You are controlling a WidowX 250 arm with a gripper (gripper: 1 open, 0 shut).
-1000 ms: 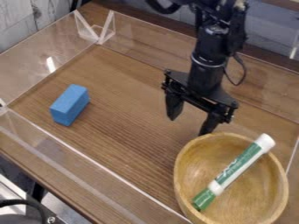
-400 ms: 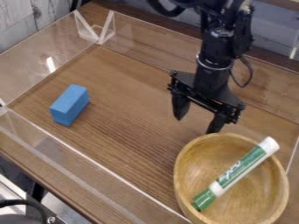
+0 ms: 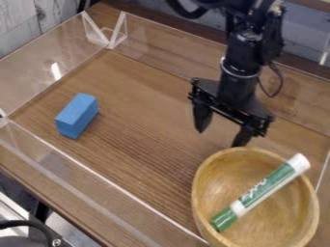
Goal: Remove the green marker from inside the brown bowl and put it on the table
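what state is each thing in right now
gripper: open, empty, pointing down above the table just behind the bowl
green marker: lying slanted inside the bowl, cap on, white rear end at the rim
brown bowl: upright on the table
blue block: lying flat on the table, untouched

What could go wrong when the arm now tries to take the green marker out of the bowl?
1. The green marker lies slanted, its white rear end on the rim of the brown bowl; a push from the open claw may make it roll or slide away.
2. The claw hangs above the table, just outside the bowl. Coming down there, a finger might hit the rim and tip or shove the bowl.
3. The bowl sits near the table's front edge, so a shove could move it further.
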